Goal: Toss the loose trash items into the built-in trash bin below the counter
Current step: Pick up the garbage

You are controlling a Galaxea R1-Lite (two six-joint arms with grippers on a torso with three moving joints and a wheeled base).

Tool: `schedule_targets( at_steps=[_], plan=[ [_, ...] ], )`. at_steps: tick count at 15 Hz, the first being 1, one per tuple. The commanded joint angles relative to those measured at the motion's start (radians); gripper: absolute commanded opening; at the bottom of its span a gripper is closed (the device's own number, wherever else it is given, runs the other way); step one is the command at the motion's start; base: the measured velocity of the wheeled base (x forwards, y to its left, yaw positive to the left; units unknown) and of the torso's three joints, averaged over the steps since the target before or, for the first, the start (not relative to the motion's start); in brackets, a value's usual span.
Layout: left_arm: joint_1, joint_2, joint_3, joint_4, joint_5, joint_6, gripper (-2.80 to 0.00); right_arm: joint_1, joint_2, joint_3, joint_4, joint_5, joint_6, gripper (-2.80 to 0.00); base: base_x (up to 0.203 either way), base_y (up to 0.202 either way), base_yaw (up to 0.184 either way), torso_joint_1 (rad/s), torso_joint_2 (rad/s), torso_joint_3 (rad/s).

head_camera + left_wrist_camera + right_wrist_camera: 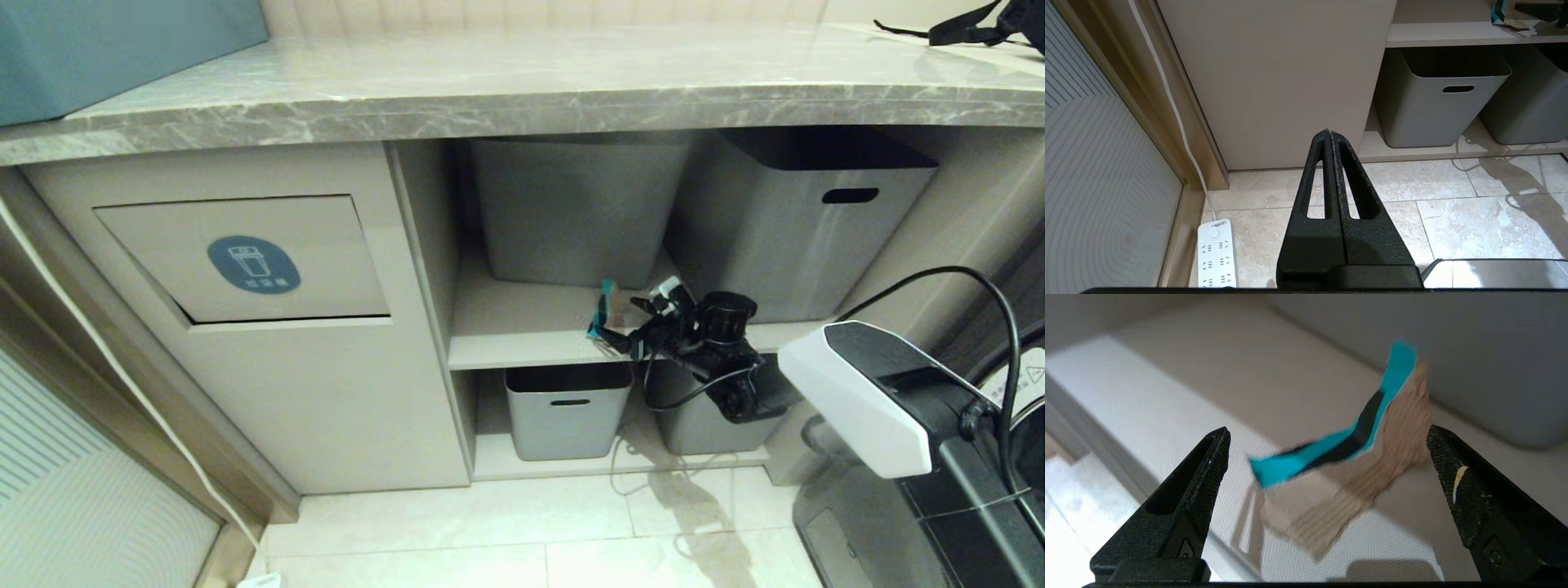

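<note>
A torn cardboard scrap (pixel 609 310) with teal-and-black print on brown backing lies near the front of the middle shelf, under the grey marble counter (pixel 522 90). My right gripper (pixel 624 321) reaches in from the right. It stands open, one finger on each side of the scrap (pixel 1347 465) and not touching it; the scrap curls up off the shelf. The built-in trash bin (pixel 245 257), a beige flap with a round blue sticker, is to the left with its flap closed. My left gripper (pixel 1328 132) hangs shut and empty above the floor, facing the cabinet.
Two large grey tubs (pixel 580 212) (pixel 804 220) stand behind the scrap on the shelf. Smaller tubs (pixel 567 408) sit on the shelf below. A white power strip (pixel 1216 253) lies on the tiled floor at the left, its cord hanging down to it. A blue box (pixel 122 49) rests on the counter.
</note>
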Motion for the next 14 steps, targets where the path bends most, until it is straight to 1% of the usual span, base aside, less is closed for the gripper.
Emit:
schedule_targets(
  at_steps=[1,2,3,4,7,8,10,12,14],
  plan=[
    [0.000,-0.002,0.000,0.000,0.000,0.000,-2.80,-0.004,-0.019,-0.011,-0.011,-0.003,0.001,0.00,0.000,0.000,0.000,0.000,0.00,0.000],
    [0.000,-0.002,0.000,0.000,0.000,0.000,-2.80,-0.006,-0.010,-0.014,-0.012,-0.024,-0.002,0.00,0.000,0.000,0.000,0.000,0.00,0.000],
    [0.000,-0.002,0.000,0.001,0.000,0.000,-2.80,-0.006,0.006,-0.024,-0.017,-0.075,-0.005,0.00,0.000,0.000,0.000,0.000,0.00,0.000],
    [0.000,-0.002,0.000,0.001,0.000,0.000,-2.80,-0.007,0.016,-0.038,-0.021,-0.105,-0.007,0.00,0.000,0.000,0.000,0.000,0.00,0.000],
    [0.000,-0.002,0.000,0.000,0.000,0.000,-2.80,-0.017,0.063,-0.099,-0.019,-0.159,-0.028,0.00,0.000,0.000,0.000,0.000,0.00,0.000],
    [0.000,-0.002,0.000,0.000,0.000,0.000,-2.80,-0.017,0.074,-0.111,-0.019,-0.188,-0.031,0.00,0.000,0.000,0.000,0.000,0.00,0.000],
    [0.000,-0.002,0.000,0.000,0.000,0.000,-2.80,-0.018,0.089,-0.127,-0.018,-0.211,-0.044,0.00,0.000,0.000,0.000,0.000,0.00,0.000],
    [0.000,-0.002,0.000,0.000,0.000,0.000,-2.80,-0.021,0.116,-0.142,-0.018,-0.217,-0.100,0.00,0.000,0.000,0.000,0.000,0.00,0.000],
    [0.000,-0.002,0.000,0.000,0.000,0.000,-2.80,-0.021,0.125,-0.140,-0.018,-0.217,-0.121,0.00,0.000,0.000,0.000,0.000,0.00,0.000]
  ],
)
